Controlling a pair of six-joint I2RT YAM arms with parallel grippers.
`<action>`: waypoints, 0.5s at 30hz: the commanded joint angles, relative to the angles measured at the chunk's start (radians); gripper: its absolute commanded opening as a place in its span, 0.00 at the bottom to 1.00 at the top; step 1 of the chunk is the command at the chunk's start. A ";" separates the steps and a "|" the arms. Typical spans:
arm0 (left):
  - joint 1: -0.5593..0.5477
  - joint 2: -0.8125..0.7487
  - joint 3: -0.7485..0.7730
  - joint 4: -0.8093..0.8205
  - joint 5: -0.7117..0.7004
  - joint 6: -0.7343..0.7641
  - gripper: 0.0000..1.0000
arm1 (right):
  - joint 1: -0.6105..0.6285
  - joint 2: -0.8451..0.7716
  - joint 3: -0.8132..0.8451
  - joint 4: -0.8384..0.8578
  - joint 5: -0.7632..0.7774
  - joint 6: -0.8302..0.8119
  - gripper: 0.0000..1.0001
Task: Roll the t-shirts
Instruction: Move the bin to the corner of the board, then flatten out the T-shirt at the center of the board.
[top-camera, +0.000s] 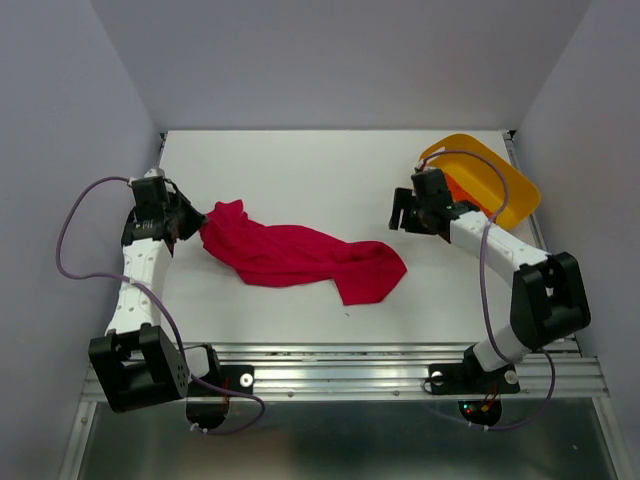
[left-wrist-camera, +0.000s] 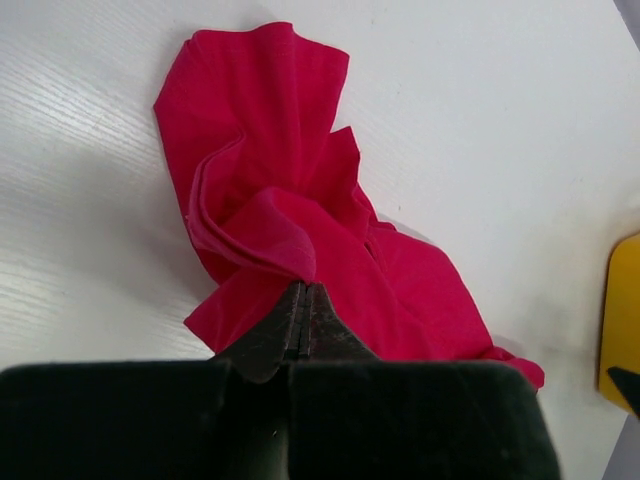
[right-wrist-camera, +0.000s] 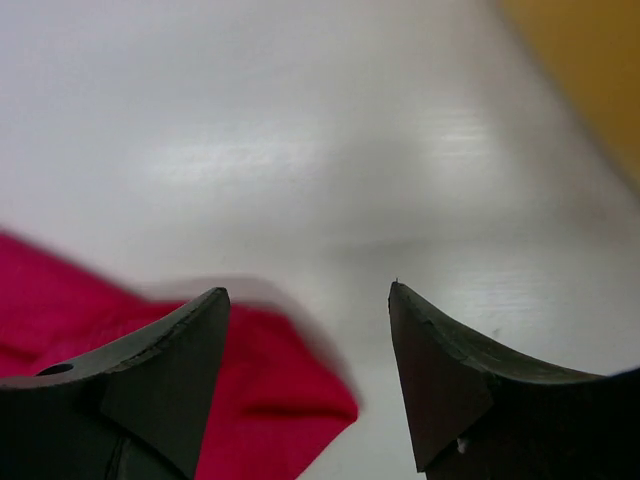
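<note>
On crimson t-shirt, left hand clamped tight.

No writing, label, brand, number or sign can be read on the crimson t-shirt, the yellow tub, the table or anything else.

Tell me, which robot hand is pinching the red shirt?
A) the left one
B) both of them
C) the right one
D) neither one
A: the left gripper is shut on a bunched fold of the red shirt, while the right gripper is open above the table with nothing in it.
</note>
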 joint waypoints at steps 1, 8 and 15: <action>0.002 -0.005 0.068 -0.007 0.005 0.044 0.00 | 0.126 -0.135 -0.137 -0.028 -0.040 0.055 0.72; 0.002 -0.011 0.065 -0.012 -0.006 0.043 0.00 | 0.204 -0.198 -0.255 -0.011 -0.072 0.151 0.71; 0.002 -0.014 0.047 -0.004 -0.002 0.034 0.00 | 0.224 -0.107 -0.301 0.062 -0.081 0.156 0.69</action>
